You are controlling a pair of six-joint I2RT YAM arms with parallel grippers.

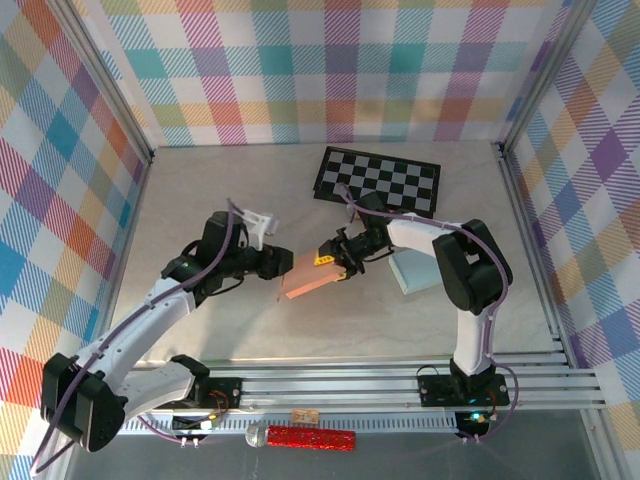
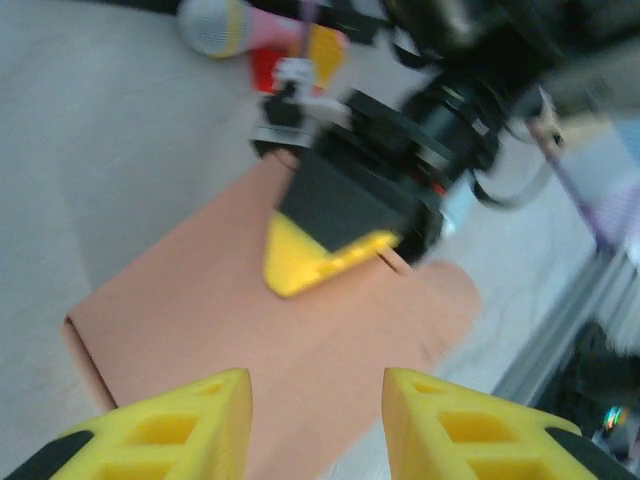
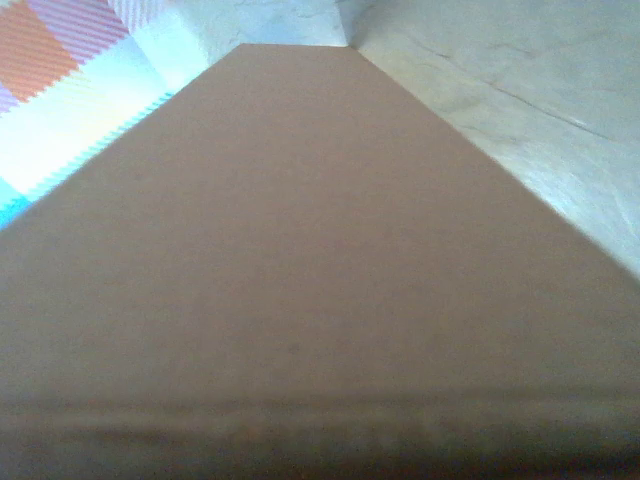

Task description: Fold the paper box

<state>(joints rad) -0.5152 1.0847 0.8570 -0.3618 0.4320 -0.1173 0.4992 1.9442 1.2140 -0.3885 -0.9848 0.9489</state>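
The paper box (image 1: 312, 286) is a flat salmon-pink cardboard piece held between the two arms at mid-table. My right gripper (image 1: 332, 264) comes at it from the right. In the left wrist view one yellow finger (image 2: 320, 255) of the right gripper lies flat on the paper box (image 2: 250, 330) at its far edge, and the other finger is hidden under the card. My left gripper (image 1: 285, 263) is at the box's left end, and in its own view the left gripper (image 2: 315, 390) stands open with the card just beyond its yellow tips. The right wrist view looks along the brown card face (image 3: 300, 250), which hides that gripper's fingers.
A black-and-white checkered mat (image 1: 380, 180) lies at the back right. A pale blue flat piece (image 1: 412, 270) sits beside the right arm. Aluminium rails (image 1: 400, 385) run along the near edge, with a red glittery object (image 1: 310, 438) below them. Plaid walls enclose the table.
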